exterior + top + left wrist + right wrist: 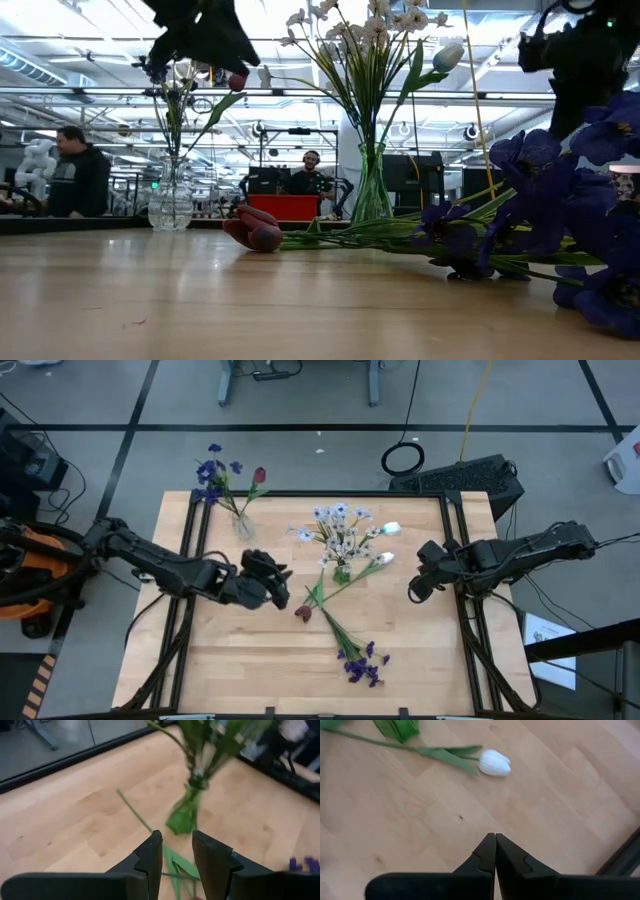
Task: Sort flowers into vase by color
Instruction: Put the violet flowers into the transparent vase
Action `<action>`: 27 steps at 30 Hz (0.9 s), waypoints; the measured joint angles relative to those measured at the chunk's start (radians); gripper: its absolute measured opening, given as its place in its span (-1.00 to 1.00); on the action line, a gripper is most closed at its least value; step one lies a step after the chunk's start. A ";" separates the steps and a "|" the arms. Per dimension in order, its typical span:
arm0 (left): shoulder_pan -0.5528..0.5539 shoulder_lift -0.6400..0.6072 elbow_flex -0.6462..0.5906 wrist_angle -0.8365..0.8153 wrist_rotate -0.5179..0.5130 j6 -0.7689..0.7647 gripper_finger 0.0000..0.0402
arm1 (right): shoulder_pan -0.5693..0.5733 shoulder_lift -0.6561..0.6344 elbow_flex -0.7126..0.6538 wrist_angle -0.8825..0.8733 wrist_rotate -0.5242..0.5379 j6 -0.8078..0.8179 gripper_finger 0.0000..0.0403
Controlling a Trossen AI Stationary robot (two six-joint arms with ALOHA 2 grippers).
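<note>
A clear vase (241,525) at the far left holds purple-blue flowers (212,470) and a dark red tulip (260,476). A green vase (342,571) mid-table holds pale white-lilac flowers (338,525) and a white tulip (390,528). A white tulip (495,762), a dark red tulip (303,613) and a purple-blue flower (362,665) lie on the table with their stems crossing. My left gripper (177,840) is open above those stems' green leaves (176,866), left of the green vase (185,815). My right gripper (495,842) is shut and empty, right of the lying white tulip.
The table's black frame rails (455,530) run along the left, right and far edges. Bare wood lies at the near left (220,660) and the near right (440,650). People (78,170) sit in the room beyond the table.
</note>
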 joint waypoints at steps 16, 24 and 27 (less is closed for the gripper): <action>-0.070 0.369 0.341 -0.071 0.094 0.829 -0.44 | 0.000 0.000 -0.105 0.024 -0.082 0.059 -1.00; 0.014 0.479 0.346 -0.031 0.370 0.975 -0.44 | 0.000 0.000 -0.105 0.097 -0.082 0.040 -1.00; 0.041 0.522 0.346 0.044 0.467 1.031 -0.44 | 0.000 0.000 -0.105 0.114 -0.082 0.032 -1.00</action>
